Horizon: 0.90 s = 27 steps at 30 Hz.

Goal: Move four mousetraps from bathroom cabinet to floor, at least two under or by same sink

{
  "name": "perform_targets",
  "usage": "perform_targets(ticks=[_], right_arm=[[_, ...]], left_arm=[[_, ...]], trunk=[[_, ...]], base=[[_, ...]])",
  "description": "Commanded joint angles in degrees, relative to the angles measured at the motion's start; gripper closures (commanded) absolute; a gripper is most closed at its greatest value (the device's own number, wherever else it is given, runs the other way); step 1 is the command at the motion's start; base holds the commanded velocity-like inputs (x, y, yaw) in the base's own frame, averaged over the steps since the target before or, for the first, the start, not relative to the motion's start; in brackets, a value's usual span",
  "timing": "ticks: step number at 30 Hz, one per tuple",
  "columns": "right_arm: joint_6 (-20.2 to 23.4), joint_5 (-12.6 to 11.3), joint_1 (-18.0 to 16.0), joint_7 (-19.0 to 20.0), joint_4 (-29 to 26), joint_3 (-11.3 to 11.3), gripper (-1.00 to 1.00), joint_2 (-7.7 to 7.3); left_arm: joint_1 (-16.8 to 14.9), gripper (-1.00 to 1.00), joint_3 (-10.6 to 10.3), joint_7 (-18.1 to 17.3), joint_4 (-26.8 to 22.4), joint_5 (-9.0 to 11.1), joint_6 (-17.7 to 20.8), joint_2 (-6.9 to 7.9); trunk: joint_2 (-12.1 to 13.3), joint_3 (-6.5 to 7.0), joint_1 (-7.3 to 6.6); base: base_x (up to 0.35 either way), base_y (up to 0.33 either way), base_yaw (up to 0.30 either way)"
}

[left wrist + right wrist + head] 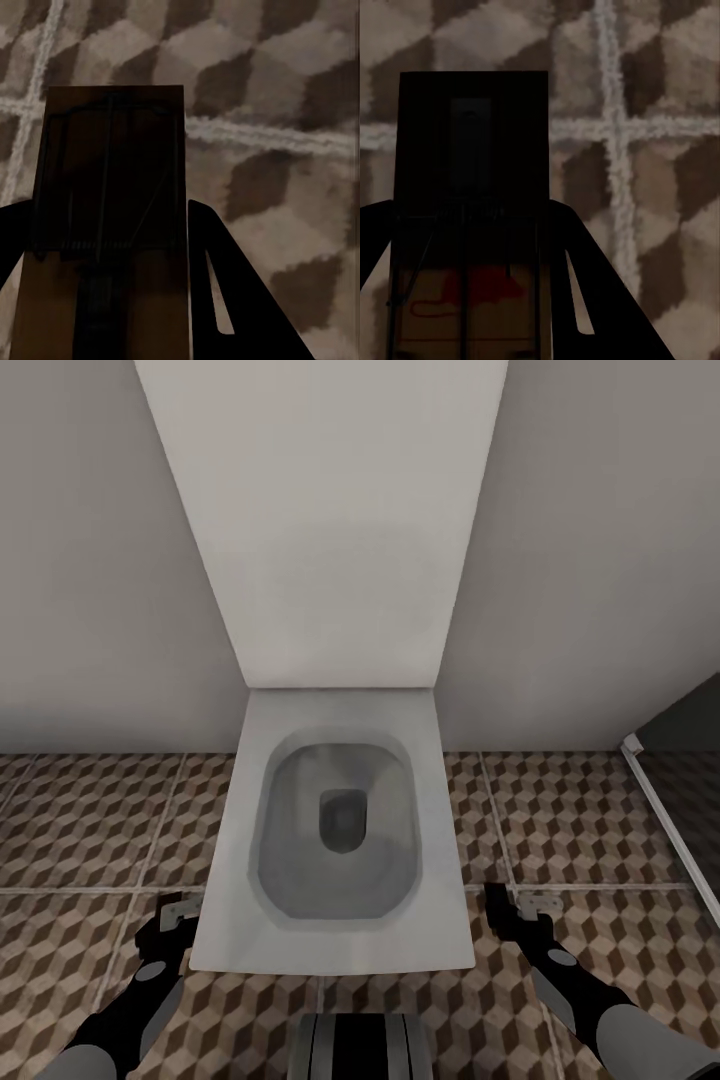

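My left gripper (176, 913) hangs low over the bathroom floor (90, 820), left of a toilet, and is shut on a mousetrap (112, 165), a brown wooden board with dark wire parts held between its fingers (225, 285). On the toilet's right, my right gripper (532, 905) is shut on a second mousetrap (472, 150), which has a red mark on the wood. Both traps are in the air above the cube-pattern tiles (645, 187). The cabinet and the bathroom sink are out of view.
A white toilet (340, 950) with its lid raised against the wall stands straight ahead between my arms. A dark glass panel with a white frame (670, 830) runs along the right. Tiled floor lies open on either side of the toilet.
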Motion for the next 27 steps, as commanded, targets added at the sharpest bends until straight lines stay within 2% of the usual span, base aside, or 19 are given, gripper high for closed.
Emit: perform_targets(ticks=[1,6,10,21,25,27], right_arm=[[-0.15,-0.48,-0.02,-0.33,-0.06,0.48,1.00,-0.04],[-0.22,-0.44,-0.08,-0.33,-0.97,0.37,1.00,-0.06],[-0.19,-0.43,-0.25,-0.39,-3.98,0.34,1.00,-0.07],[-0.25,-0.52,-0.30,-0.42,-5.06,0.18,1.00,-0.15],[-0.25,-0.52,-0.30,-0.62,-5.07,0.16,1.00,-0.23],[-0.25,-0.52,-0.30,-0.99,-5.08,0.14,1.00,-0.29]], left_arm=[[-0.02,1.00,-0.38,0.38,-0.20,0.39,-0.17,0.07],[-0.03,1.00,-0.39,0.26,-3.04,0.20,-0.08,0.28],[-0.03,1.00,-0.34,0.25,-4.77,0.02,-0.08,0.57],[-0.03,1.00,-0.09,0.16,-4.99,0.23,-0.19,0.96],[-0.03,1.00,0.55,0.16,-4.91,0.22,-0.20,1.43],[-0.03,1.00,1.15,0.15,-4.84,0.22,-0.20,1.65]], trunk=[[-0.01,-0.03,-0.01],[-0.01,-0.03,-0.01],[-0.01,-0.03,-0.01],[-0.01,-0.03,-0.01],[-0.01,-0.03,-0.01],[-0.04,-0.48,0.04]], base=[[0.000,0.000,0.000],[0.000,0.000,0.000],[0.000,0.000,0.000],[0.000,0.000,0.000],[0.000,0.000,0.000],[0.000,0.000,0.000]])
